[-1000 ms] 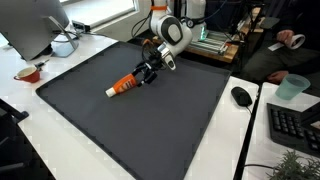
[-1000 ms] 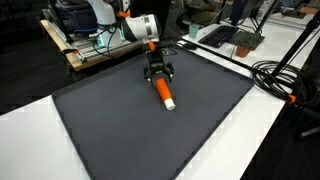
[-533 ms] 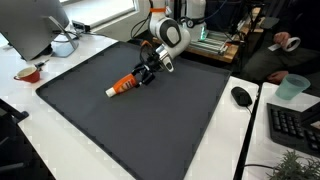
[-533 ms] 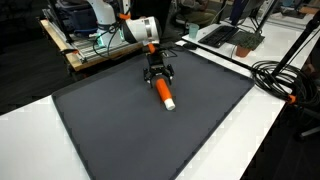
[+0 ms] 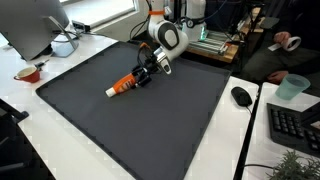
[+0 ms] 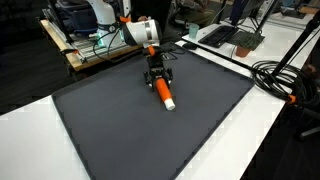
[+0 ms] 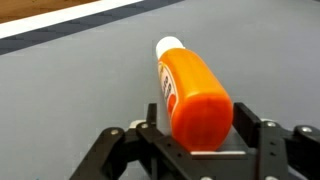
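orange bottle (image 7: 190, 95) lying flat on dark mat (image 7: 60, 90), gripper (image 7: 197, 135) straddling the bottle's bottom end, honestly can't tell if it's actually squeezing

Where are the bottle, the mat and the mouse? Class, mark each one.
bottle (image 7: 190, 95): wrist view, on its orange body.
mat (image 5: 150, 130): in an exterior view, on a bare dark part.
mouse (image 5: 241, 96): in an exterior view, on its black top.
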### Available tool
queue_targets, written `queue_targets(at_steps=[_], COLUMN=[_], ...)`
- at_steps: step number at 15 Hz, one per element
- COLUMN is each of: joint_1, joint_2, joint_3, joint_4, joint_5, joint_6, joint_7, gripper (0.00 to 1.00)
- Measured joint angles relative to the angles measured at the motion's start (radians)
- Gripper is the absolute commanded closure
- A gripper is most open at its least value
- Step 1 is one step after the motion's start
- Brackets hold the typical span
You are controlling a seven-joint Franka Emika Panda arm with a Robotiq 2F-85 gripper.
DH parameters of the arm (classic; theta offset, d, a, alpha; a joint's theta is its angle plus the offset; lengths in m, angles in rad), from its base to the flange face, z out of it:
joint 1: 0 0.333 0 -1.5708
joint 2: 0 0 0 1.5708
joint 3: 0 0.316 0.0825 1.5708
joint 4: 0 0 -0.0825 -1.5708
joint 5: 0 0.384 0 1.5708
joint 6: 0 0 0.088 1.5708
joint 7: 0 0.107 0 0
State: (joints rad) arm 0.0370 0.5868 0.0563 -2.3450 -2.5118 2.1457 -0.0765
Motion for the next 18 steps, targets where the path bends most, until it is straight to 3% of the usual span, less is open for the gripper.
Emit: queue_targets(at_steps=[4, 11, 18], joint_1=[0.0, 0.02, 0.183], joint_2=[0.006, 0.006, -0.072], joint_3=[0.0, -0.005, -0.089], joint_4=[0.002, 0.002, -0.035], joint_5=[0.0, 0.0, 0.0], joint_6=[-0.001, -0.003, 0.015], joint_7=[0.0, 0.004, 0.011], gripper=[0.79, 0.79, 0.79])
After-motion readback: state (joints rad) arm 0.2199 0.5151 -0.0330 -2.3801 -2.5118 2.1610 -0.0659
